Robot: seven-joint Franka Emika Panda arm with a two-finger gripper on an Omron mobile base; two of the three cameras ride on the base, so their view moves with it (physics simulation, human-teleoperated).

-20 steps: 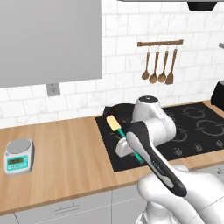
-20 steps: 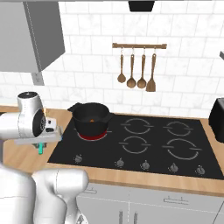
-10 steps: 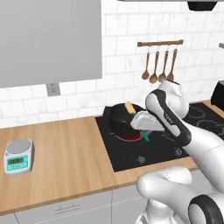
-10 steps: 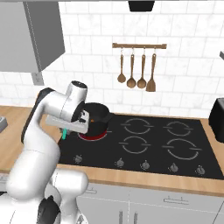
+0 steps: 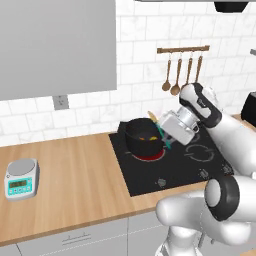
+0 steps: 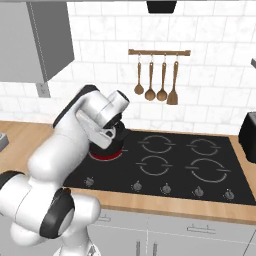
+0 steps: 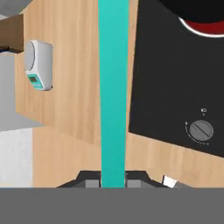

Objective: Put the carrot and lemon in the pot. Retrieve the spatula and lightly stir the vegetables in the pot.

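— Teal handle, that's the spatula (image 7: 113, 87)?
— Yes, clenched in the claw (image 7: 113, 183), blade over the black pot (image 5: 142, 137) at its three o'clock rim, on the red burner (image 5: 148, 156).

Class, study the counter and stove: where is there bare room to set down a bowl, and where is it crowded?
Bare wooden counter lies between the kitchen scale and the cooktop's left edge. In the right base view, the four burners right of the pot are bare, up to the toaster. It is crowded at the pot, where the gripper holds the spatula.
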